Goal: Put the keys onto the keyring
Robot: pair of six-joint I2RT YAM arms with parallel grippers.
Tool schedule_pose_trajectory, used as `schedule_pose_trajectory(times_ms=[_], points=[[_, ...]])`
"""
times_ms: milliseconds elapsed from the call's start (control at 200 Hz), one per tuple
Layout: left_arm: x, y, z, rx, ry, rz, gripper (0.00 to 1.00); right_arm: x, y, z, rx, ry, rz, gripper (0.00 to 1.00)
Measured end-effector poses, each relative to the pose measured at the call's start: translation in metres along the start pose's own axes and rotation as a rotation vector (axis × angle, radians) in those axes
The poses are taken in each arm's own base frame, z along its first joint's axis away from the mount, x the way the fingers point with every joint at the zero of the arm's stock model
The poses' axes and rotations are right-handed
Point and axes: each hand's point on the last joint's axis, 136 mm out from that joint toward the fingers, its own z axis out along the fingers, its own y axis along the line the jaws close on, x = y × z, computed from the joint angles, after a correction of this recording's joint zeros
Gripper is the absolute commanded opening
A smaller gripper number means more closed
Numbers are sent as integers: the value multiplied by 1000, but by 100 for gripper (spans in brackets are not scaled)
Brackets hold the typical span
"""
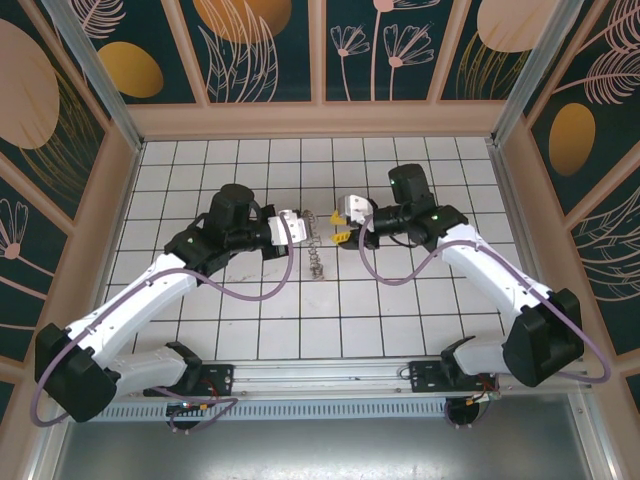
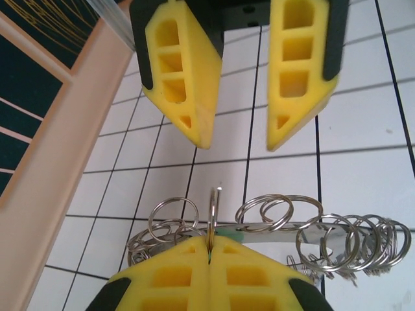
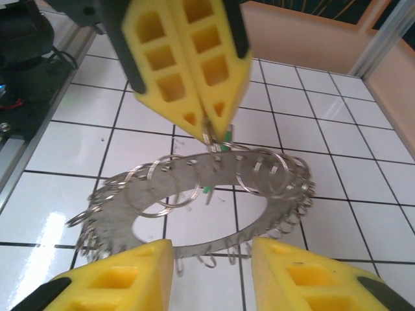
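left pincer pinches the keyring, right pincer gapes beside it

top view: the keyring (image 1: 316, 252) hangs as a thin edge-on strip between the two arms, over the white tiled table (image 1: 400, 330). the left gripper (image 1: 303, 222) reaches in level from the keyring's left and the right gripper (image 1: 340, 228) from its right, both elbows bent. dark floral panels (image 1: 260, 50) wall the table behind the keyring.

left wrist view: the left gripper (image 2: 209, 245) has its yellow tips pressed together on one wire loop of the keyring (image 2: 324, 246). beyond the keyring the right gripper (image 2: 238, 142) stands wide apart and empty.

right wrist view: the keyring (image 3: 110, 220) is a flat band fringed with loops, just past the right gripper's spread fingers (image 3: 117, 282). a green bit (image 3: 224, 148) sits at its top, under the left gripper's tips.
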Motion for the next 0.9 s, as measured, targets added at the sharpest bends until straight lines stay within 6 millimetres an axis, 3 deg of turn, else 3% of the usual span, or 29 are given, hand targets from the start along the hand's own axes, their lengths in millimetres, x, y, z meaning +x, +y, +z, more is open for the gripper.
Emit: schedule_pose_trajectory(times_ms=[290,420,601,736,896], points=[[15,-7,8,69,82,8,0,-20,5,11,-54,-5,-29,34],[19,-11,11,95,92,0,0,-20,4,17,-69,-3,-24,33],[13,-18,11,130,60,-5,0,-15,5,22,-82,9,-9,35],[6,-21,10,158,29,-7,0,-14,7,23,-86,10,-8,26],[1,-21,9,168,14,-7,0,-17,17,28,-116,13,-21,25]])
